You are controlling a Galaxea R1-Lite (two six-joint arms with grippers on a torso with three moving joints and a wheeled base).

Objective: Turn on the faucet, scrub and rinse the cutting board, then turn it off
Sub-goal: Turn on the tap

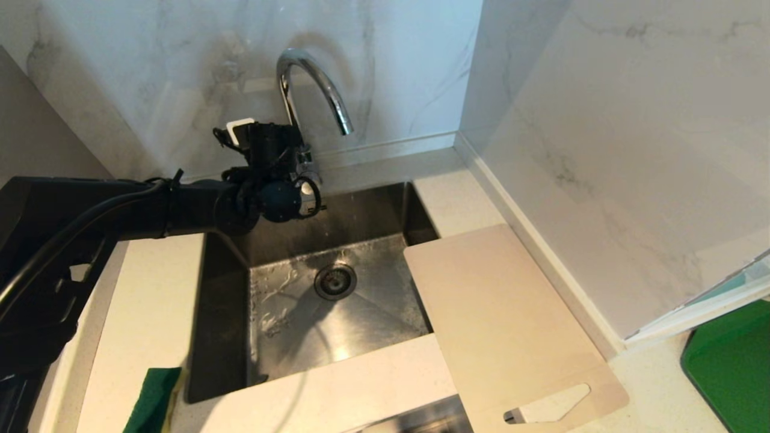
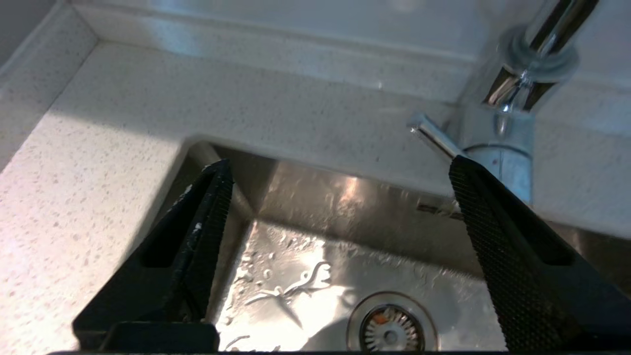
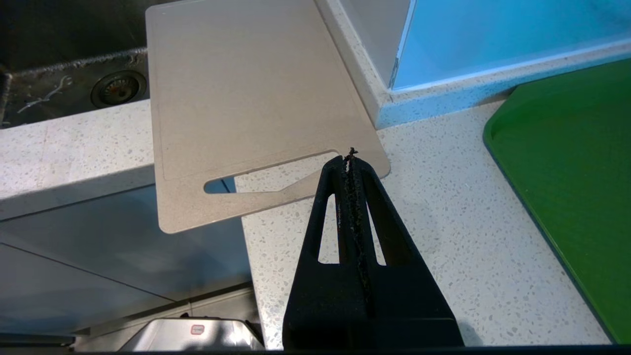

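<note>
The chrome gooseneck faucet (image 1: 313,84) stands behind the sink, and I see no water at its spout. My left gripper (image 2: 340,162) hangs open over the sink's back edge with nothing between its fingers. The faucet's thin side lever (image 2: 434,135) lies just beyond one fingertip (image 2: 461,170), beside the faucet base (image 2: 508,148). The pale beige cutting board (image 1: 505,319) rests flat across the sink's right rim and the counter, its handle slot toward me. My right gripper (image 3: 350,158) is shut and empty above the counter, near the slotted end of the cutting board (image 3: 246,93).
The steel sink (image 1: 222,313) is wet, with a round drain (image 1: 335,281) in the middle. A green sponge (image 1: 153,400) lies on the counter's front left. A bright green mat (image 1: 734,361) sits at the far right. Marble walls close the back and right.
</note>
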